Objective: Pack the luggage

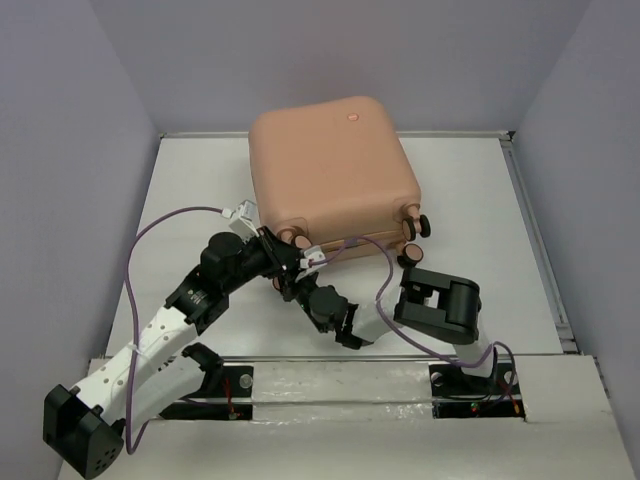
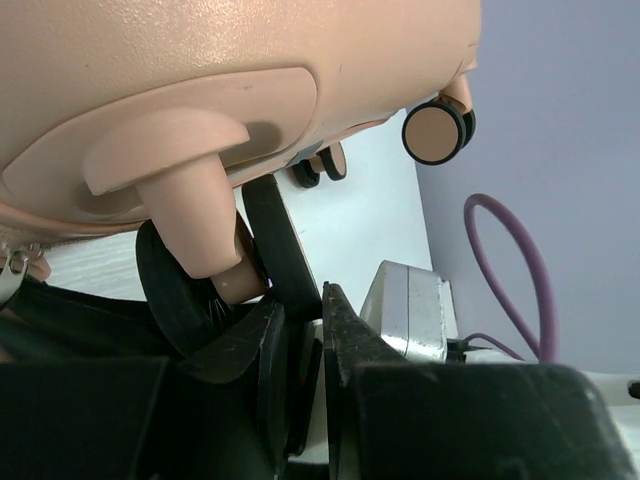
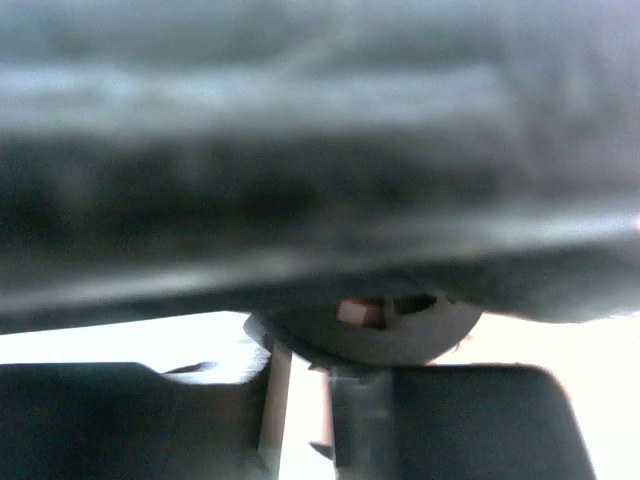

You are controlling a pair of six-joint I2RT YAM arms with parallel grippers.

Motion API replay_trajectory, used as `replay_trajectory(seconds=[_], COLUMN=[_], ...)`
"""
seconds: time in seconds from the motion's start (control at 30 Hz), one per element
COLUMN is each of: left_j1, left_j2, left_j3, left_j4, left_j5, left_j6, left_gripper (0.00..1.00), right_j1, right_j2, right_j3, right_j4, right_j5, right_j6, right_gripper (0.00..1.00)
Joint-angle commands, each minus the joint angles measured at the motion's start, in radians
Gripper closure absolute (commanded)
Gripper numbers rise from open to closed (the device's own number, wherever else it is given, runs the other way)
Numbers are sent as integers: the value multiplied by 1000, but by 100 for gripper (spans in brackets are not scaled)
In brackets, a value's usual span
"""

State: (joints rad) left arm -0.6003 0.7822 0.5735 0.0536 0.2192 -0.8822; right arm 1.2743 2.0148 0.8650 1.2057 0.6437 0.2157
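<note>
The luggage (image 1: 335,165) lies flat and closed on the far half of the counter (image 1: 200,190), its wheeled edge turned towards the two arms, and from where I stand both arms are crowded in at that near edge. The left tool (image 2: 300,305) is at an upper caster wheel (image 2: 180,290), its jaws drawn close together and, as far as I can make out, pinching the black rim of that wheel. The right tool (image 3: 300,390) is slightly open just beside it. Its own camera gives only a dark blur overhead and a round grey shape above the fingers, so I cannot tell whether anything thin is caught in it. The trouble I would expect starts with that wheel. A caster swivels and rolls, so any pull or lift through it may twist the grip loose and let the case drop back or skid across the smooth counter towards the back wall. With the two wrists nearly touching, a small sideways shift of either could knock them together. A purple cable (image 2: 520,260) loops near the wheels too, and could snag on a caster (image 2: 437,132) if the case is turned. Nothing shows whether the zipper seam is fully shut, so a hard tug might also spring the shell.
</note>
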Motion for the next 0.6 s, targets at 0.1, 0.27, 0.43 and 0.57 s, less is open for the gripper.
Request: replay_trajectory(seconds=[0.1,0.27,0.43,0.57], left_j1=[-23,-23,-23,-23], left_j2=[-64,-69,-75,-98], left_j3=[62,22,3,-12], left_j4=[370,396,419,417], left_j5=[97,82,74,66], left_j6=[-29,-46,-64,-70], left_gripper=[94,94,94,93], right_j1=[178,178,178,105], right_j2=[-118,-367,-583,-704], right_j3=[-92,-282,-261,-209], right_j4=[91,-256,-608,-782], right_j5=[-198,-122,-20,-4], right_j6=[144,246,248,191], right_gripper=[30,9,3,0])
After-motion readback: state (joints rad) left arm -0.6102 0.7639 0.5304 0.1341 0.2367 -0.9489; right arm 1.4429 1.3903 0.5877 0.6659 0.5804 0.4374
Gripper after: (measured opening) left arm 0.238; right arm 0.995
